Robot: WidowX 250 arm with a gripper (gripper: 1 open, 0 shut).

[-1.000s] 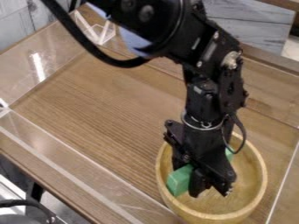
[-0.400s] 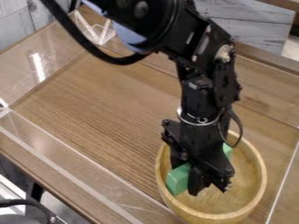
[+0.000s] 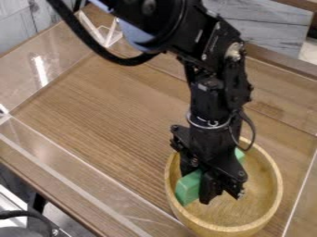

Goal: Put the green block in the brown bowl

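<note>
A wooden table (image 3: 99,106) with visible grain fills the scene, and along its left and near edges runs a clear plastic wall (image 3: 50,153). At the far left, dark cables (image 3: 74,32) loop down from the arm. The black robot arm (image 3: 205,65) comes in from the far left and reaches down toward the near right, with its wrist pointing straight down. At the near right sits the brown bowl (image 3: 266,208), wide and shallow, made of light wood. The hand (image 3: 209,185) is lowered inside the bowl, its fingers drawn in as tight as they go on the green block (image 3: 188,190). The block shows at the hand's left side, inside the bowl, near the bowl's left rim. Whether the block touches the bowl's floor cannot be told.
</note>
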